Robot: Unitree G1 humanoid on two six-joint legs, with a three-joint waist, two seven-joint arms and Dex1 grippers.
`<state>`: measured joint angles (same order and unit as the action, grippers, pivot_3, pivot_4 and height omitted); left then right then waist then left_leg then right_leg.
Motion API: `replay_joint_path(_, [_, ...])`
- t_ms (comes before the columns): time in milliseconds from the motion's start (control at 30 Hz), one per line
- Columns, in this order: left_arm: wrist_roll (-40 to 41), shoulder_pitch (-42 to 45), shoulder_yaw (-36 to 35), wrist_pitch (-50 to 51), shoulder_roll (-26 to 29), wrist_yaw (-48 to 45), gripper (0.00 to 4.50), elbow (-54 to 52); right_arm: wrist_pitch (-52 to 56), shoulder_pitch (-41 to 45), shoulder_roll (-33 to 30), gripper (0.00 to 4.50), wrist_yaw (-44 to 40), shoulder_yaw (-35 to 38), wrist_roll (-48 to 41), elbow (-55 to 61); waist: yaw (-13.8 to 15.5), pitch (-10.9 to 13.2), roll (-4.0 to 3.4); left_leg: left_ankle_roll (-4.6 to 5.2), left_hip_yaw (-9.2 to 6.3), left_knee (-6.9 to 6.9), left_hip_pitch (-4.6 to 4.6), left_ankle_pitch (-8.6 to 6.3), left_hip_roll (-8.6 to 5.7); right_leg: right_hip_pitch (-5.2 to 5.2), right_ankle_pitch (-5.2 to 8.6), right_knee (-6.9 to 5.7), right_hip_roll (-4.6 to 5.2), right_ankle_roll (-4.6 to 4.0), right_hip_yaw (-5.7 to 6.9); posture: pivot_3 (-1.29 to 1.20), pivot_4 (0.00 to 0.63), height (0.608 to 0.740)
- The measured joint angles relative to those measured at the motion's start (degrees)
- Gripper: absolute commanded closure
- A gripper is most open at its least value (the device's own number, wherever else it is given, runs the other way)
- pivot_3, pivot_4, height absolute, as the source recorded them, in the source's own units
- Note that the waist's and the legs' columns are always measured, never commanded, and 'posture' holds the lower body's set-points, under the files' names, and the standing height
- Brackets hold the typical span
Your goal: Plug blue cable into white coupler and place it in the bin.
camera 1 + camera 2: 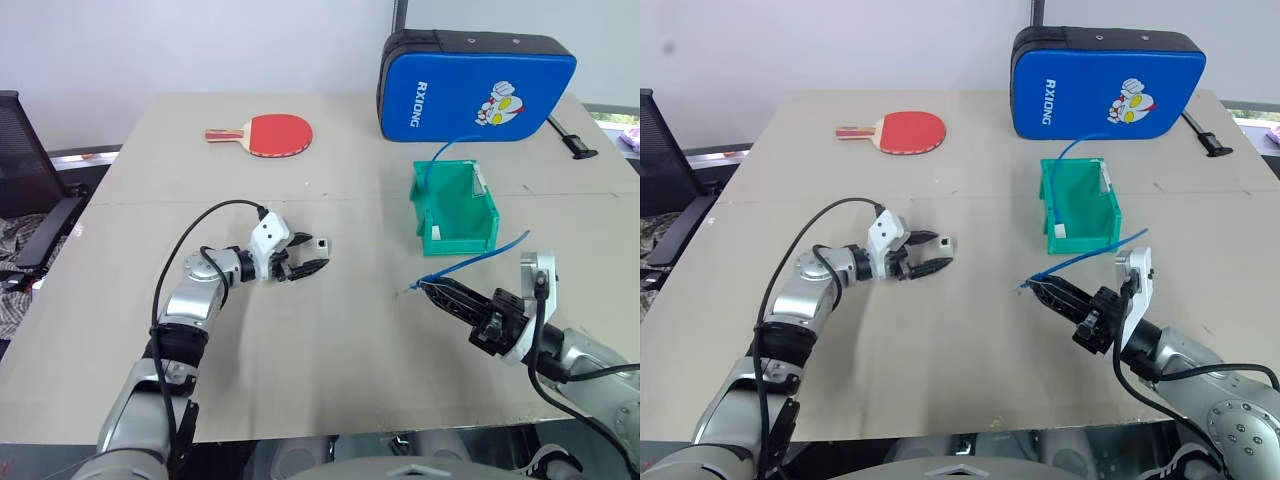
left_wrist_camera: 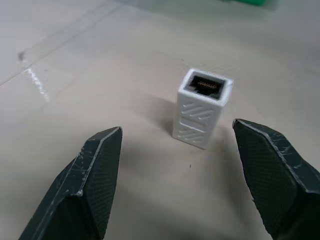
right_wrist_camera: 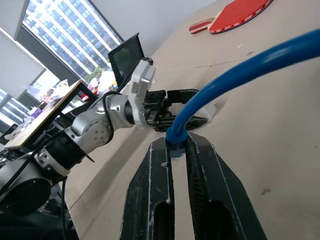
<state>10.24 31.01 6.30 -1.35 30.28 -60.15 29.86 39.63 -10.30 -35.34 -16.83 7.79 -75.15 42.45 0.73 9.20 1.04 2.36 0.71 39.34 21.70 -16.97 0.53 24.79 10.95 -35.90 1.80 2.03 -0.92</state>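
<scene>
The green bin sits on the table in front of the blue padded case. It is a small rectangular plastic box with smooth walls and a low cut-out lip. A loop of blue cable runs into it, arching over the back wall and down inside; a small white piece lies against its inner wall.

A separate thin, glossy blue cable runs from its free end by the bin's front corner to the right gripper, whose two black fingers are clenched on the cable's end, with the tip poking out just beyond them.

The white coupler stands upright on the pale, matte tabletop, well apart from the bin. It is a tiny boxy plastic block with raised diagonal ribs on its side and a dark socket with metal contacts facing up. The left gripper has its textured black fingers spread apart, one on each side of the coupler, not touching it.

A red paddle with a wooden handle lies flat at the far side.
</scene>
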Motion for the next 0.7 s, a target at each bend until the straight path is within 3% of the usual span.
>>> replay_joint_path(167, [-0.9, 3.4, -0.1, -5.6, -1.2, -2.9, 3.93, 7.2, -0.2, -0.1, 0.0, 4.50, 0.5, 0.0, 0.6, 0.3, 0.0, 0.0, 0.01, 0.01, 0.01, 0.00, 0.00, 0.00, 0.00, 0.00, 0.00, 0.00, 0.01, 0.01, -0.02, 0.00, 0.150, 0.740])
replay_joint_path(400, [2.5, 1.6, 1.3, -2.8, -2.3, -15.7, 4.01, 3.6, -2.0, 2.1, -2.4, 4.50, -3.4, -0.3, 9.8, 0.6, -0.1, 0.0, 0.02, 0.02, 0.03, 0.03, 0.01, -0.01, 0.00, 0.00, 0.00, 0.00, 0.00, 0.01, -0.03, 0.00, 0.150, 0.740])
replay_joint_path(567, [1.0, 1.1, 7.4, -1.3, -5.7, -19.2, 4.01, -4.1, -3.0, 13.4, -7.8, 4.50, -12.3, -7.0, 22.3, -3.2, -0.1, 0.0, 0.03, 0.03, 0.06, 0.11, -0.01, -0.01, -0.12, -0.01, -0.01, -0.02, -0.03, 0.02, -0.04, 0.00, 0.150, 0.740])
replay_joint_path(700, [-2.4, 2.8, 12.2, -2.3, -8.2, -19.4, 4.01, -4.2, -4.1, 21.4, -8.8, 4.50, -19.2, -13.2, 30.4, -8.9, 0.0, 0.0, 0.04, 0.03, 0.13, 0.11, 0.05, -0.01, -0.16, 0.01, -0.02, -0.02, -0.10, 0.00, 0.03, 0.00, 0.150, 0.740])
